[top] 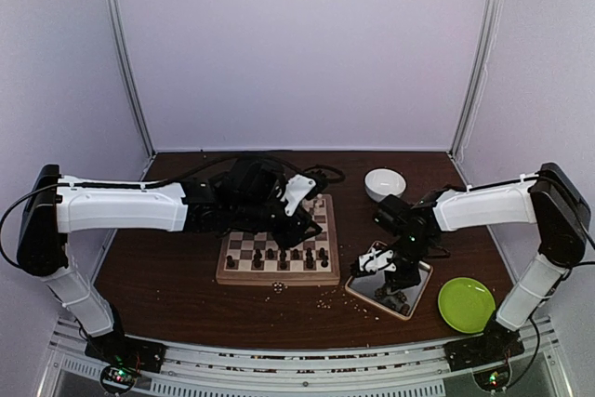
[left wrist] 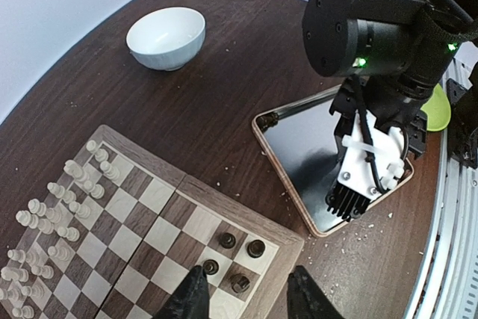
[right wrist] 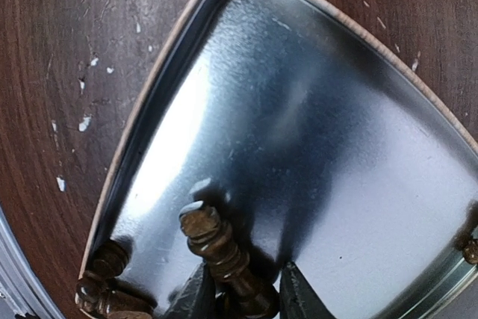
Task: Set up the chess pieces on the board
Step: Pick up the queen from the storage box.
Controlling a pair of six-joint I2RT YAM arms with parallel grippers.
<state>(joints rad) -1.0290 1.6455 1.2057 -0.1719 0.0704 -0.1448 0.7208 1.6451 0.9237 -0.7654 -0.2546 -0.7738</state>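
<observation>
Board [left wrist: 157,196] flat; cream pieces [left wrist: 72,169], dark pieces [left wrist: 228,240] apparently upright.

I count four things on the dark brown wooden tabletop [top: 167,276]. The chessboard [top: 244,278] lies near the middle, roughly square to the near edge. To its right sits a shiny metal tray [left wrist: 299,151], turned at an angle, near the board's corner but apart from it. A white bowl [top: 385,183] stands behind the tray. A lime-green plate [top: 466,304] lies to the tray's right. Pale crumbs [top: 323,302] are scattered in front of the board and around the tray.
</observation>
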